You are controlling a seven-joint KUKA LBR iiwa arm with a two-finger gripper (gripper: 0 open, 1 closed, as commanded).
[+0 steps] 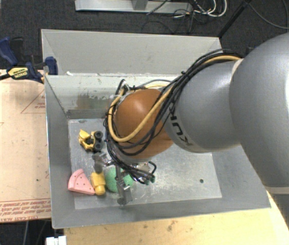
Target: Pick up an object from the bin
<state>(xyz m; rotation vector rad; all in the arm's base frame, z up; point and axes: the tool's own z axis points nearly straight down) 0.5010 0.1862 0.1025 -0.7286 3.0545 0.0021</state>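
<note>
Two spread fingers point(123, 194) of the end effector point(111, 178) straddle a half-hidden green thing point(113, 184).

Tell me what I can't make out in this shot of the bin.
1. Green rounded object, camera view: the wrist's black cables cover part of it, so its kind is unclear.
2. Small yellow and black toy, camera view: too small to identify.
3. Floor of the grey metal bin beneath the orange wrist cover and grey arm: hidden.
</note>
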